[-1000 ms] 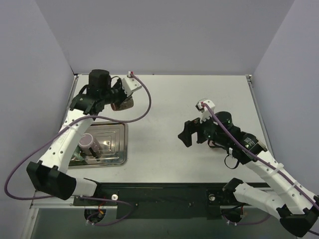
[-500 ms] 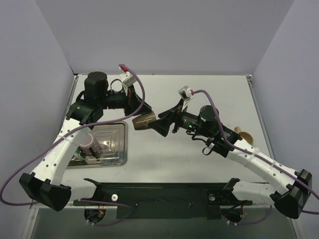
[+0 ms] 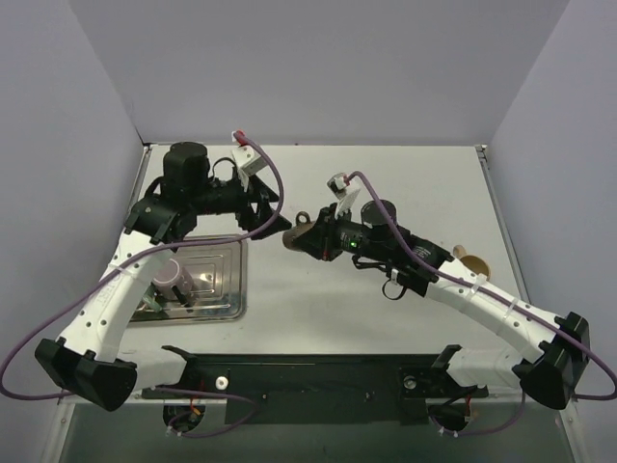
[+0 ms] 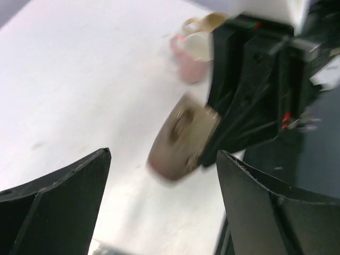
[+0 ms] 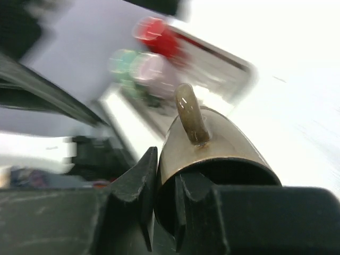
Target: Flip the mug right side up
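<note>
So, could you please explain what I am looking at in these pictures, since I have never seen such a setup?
Two robot arms are bolted at the near edge of a table. One picture looks down from above; the other two come from a camera on each wrist. The right gripper is shut on the rim of a brown mug, held roughly on its side. The left gripper stands open beside it, holding nothing. On the left lies a metal tray with a purple cup in it.
</note>
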`<state>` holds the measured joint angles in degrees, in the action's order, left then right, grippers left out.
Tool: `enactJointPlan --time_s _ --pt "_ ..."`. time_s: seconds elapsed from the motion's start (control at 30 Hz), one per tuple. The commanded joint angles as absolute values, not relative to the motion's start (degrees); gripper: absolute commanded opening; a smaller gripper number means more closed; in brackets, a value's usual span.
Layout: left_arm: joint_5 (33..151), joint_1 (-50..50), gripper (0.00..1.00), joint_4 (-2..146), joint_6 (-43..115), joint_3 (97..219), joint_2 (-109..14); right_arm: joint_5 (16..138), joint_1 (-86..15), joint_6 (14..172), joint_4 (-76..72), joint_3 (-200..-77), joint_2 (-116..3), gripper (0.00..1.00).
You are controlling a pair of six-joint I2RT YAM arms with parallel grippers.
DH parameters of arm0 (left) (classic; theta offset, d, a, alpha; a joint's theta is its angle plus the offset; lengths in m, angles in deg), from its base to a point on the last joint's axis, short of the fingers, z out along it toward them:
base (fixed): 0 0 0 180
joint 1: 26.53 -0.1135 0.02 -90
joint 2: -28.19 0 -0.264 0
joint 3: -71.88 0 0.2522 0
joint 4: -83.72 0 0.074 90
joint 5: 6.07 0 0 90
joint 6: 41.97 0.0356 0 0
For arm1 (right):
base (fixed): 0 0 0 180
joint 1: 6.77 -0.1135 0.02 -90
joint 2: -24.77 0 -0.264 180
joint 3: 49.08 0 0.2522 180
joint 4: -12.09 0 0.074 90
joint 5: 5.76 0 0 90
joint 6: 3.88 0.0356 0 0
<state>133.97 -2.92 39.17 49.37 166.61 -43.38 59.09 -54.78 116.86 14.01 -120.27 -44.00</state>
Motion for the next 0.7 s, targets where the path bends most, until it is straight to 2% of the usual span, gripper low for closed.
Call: enactJointPlan --time_s 0.0,0.03,0.1,0.27,0.5,0.63,0.67 --pt "107.1 -4.0 0.91 21.0 71.9 170.4 -41.8 90.3 -53.4 104.0 -13.6 -125.1 -43.9 0.00" --pt "104.4 -4.1 0.91 18.7 78.9 169.5 -41.7 94.6 -53.1 103.5 -17.1 -124.8 -44.6 0.00" --pt "96.4 -4.2 0.91 12.1 88.0 165.8 -41.3 95.2 -50.9 103.2 -19.8 -123.5 -47.0 0.00" --pt "81.8 -4.3 0.92 4.5 103.3 153.9 -38.9 90.0 -43.3 104.4 -20.6 -120.8 -54.9 0.00" --pt "77.8 -5.1 0.89 1.5 118.8 140.7 -32.4 92.8 -42.6 103.9 -25.3 -125.3 -65.1 0.00" --pt "73.4 -6.1 0.84 2.8 124.2 136.5 -32.9 93.8 -42.5 103.3 -26.9 -125.7 -67.0 0.00" --pt "70.5 -6.3 0.83 3.2 126.8 135.3 -33.2 93.9 -42.5 103.3 -27.1 -125.6 -67.2 0.07"
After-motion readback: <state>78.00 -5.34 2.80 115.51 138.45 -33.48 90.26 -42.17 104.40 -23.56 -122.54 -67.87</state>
